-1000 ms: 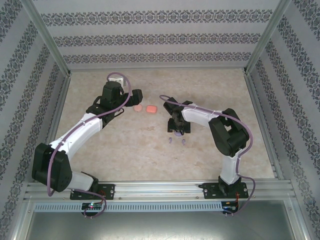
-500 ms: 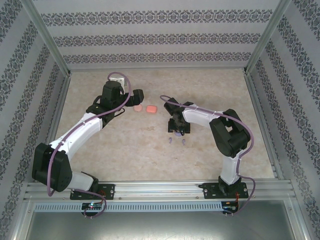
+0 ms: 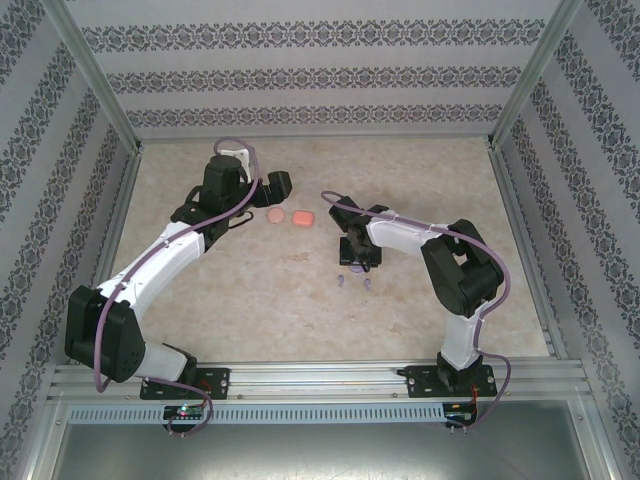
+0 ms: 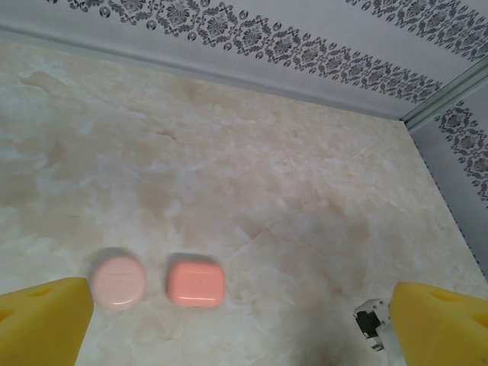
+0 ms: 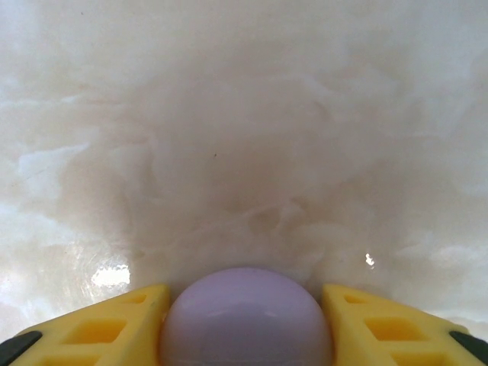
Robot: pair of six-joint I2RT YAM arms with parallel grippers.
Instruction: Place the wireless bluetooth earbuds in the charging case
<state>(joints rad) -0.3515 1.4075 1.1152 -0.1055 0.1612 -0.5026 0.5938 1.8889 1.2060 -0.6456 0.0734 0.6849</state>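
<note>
A rounded purple charging case (image 5: 245, 320) sits between the yellow fingers (image 5: 114, 320) of my right gripper (image 5: 245, 301), which press against its two sides. In the top view the right gripper (image 3: 357, 262) is low over the table at mid-centre. Two tiny purple earbuds (image 3: 340, 281) (image 3: 368, 284) lie on the table just in front of it. My left gripper (image 4: 244, 328) hangs open above a round pale pink case (image 4: 118, 281) and a squarish salmon case (image 4: 196, 284), both closed. The same gripper (image 3: 275, 185) appears in the top view just behind those two cases.
The marble-patterned table (image 3: 250, 290) is ringed by patterned walls and a metal frame (image 3: 520, 215). The round pink case (image 3: 274, 216) and salmon case (image 3: 303, 216) lie side by side left of the right arm. Part of the right arm (image 4: 370, 324) pokes in at the left wrist view's lower right.
The right gripper's fingers have narrowed onto the purple case. The left arm has shifted slightly toward the back of the table, with its gripper still open.
</note>
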